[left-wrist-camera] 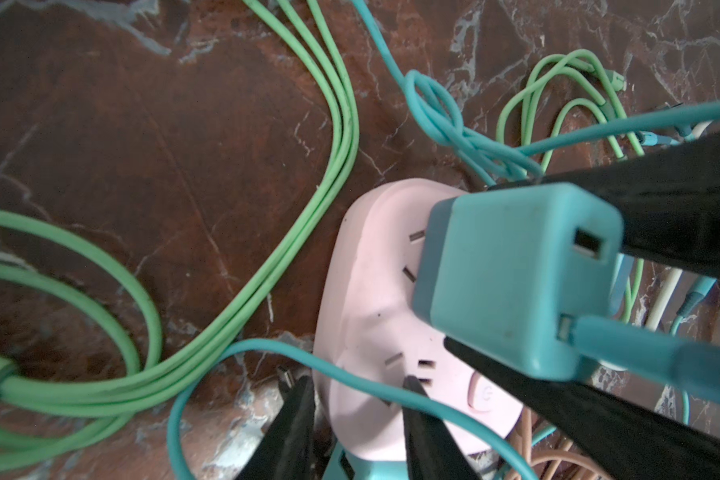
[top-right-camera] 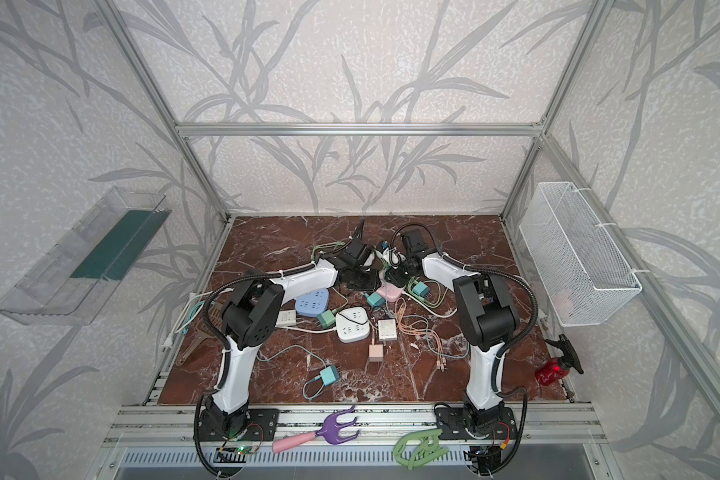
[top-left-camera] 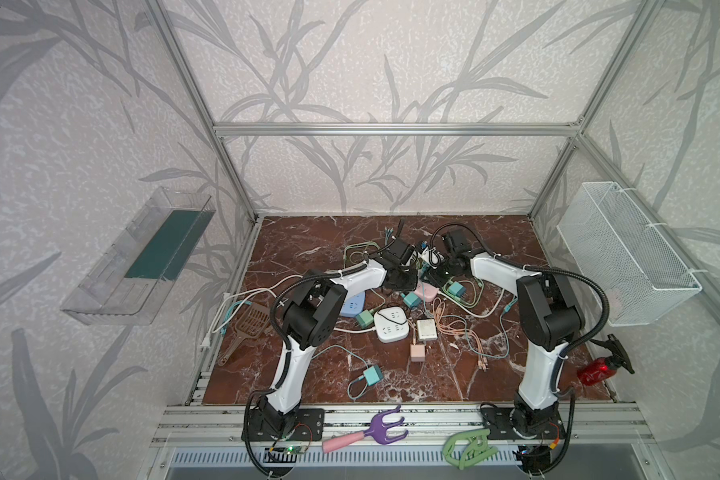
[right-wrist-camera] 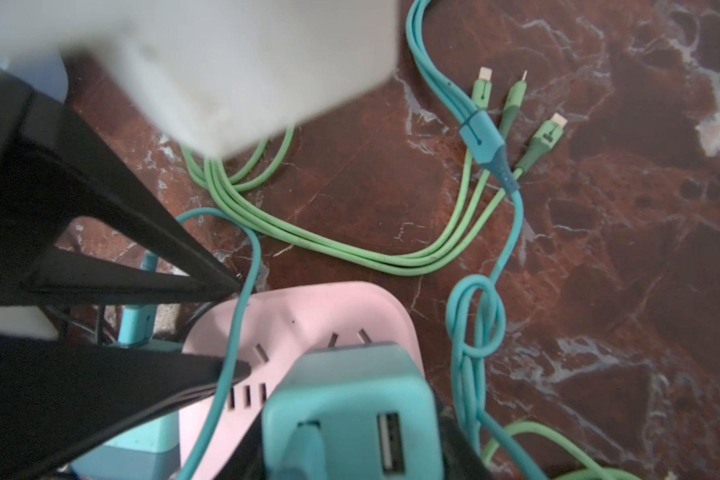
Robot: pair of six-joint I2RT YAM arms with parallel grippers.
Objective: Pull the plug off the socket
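A red-brown marbled surface (top-left-camera: 454, 386) lies under me, walled in by leaf-patterned paper. Nearest, on the front rail, lie a purple-and-pink hand rake (top-left-camera: 366, 432) and a green plastic clip (top-left-camera: 470, 446). Further in, a teal charger (top-left-camera: 371, 375) sits alone with its looped lead. Past it come a pink cube charger (top-left-camera: 417, 352) and a white power strip (top-left-camera: 391, 324), with a blue power strip (top-left-camera: 353, 308) beside that. A red spray bottle (top-left-camera: 599, 370) lies at the right edge.

Beyond these, mid-surface, both my arms meet over the pink socket (left-wrist-camera: 366, 299). My right jaws are clamped on the teal plug (left-wrist-camera: 508, 282), one finger on each side of its body. The plug stands on the socket's face, and no prongs show beneath it. A teal lead (left-wrist-camera: 661, 359) runs out of the plug. My left jaws stand apart astride the socket's rim: one fingertip (right-wrist-camera: 192, 370) is over the face by the slots, the other just off the edge. Whether they pinch the socket I cannot tell.

Farthest, green cables (right-wrist-camera: 391, 264) curl over the surface toward the back wall.
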